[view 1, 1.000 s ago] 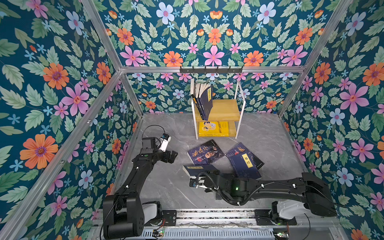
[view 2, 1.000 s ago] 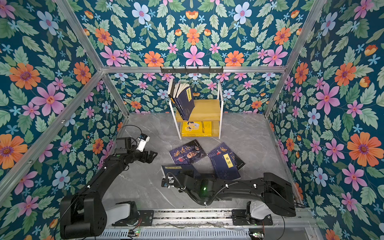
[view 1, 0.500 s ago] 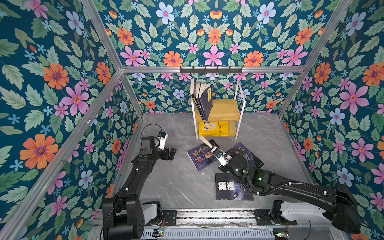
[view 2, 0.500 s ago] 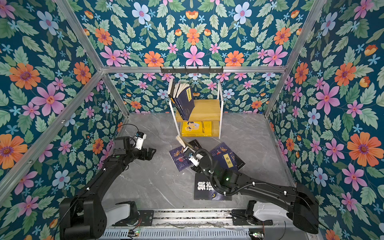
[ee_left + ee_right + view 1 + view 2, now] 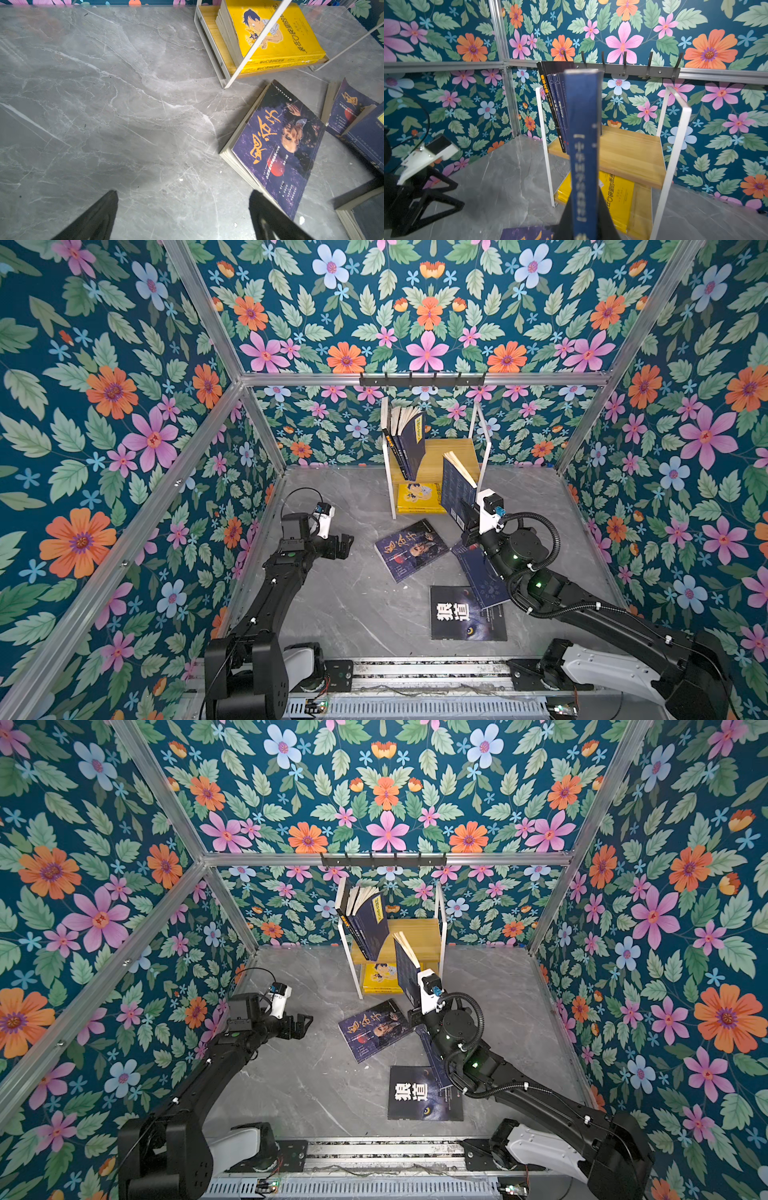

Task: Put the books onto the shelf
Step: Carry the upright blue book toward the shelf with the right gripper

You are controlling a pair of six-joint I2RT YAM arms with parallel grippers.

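I read 狼道 in large white characters on the black book (image 5: 461,616), 鬼谷子 in gold script on the portrait book (image 5: 411,549), 装在口袋里的 on the yellow book (image 5: 295,37), and 墨菲定律 in orange on the black spine (image 5: 545,87). The white spine lettering on the navy book (image 5: 582,145) is blurred but reads 中华国学经典精粹.

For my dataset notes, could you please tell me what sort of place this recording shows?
Likely a staged robot test cell, not a real room: floral-print walls on an aluminium frame, a marble-look tabletop, and a left arm and right arm based on a metal rail.
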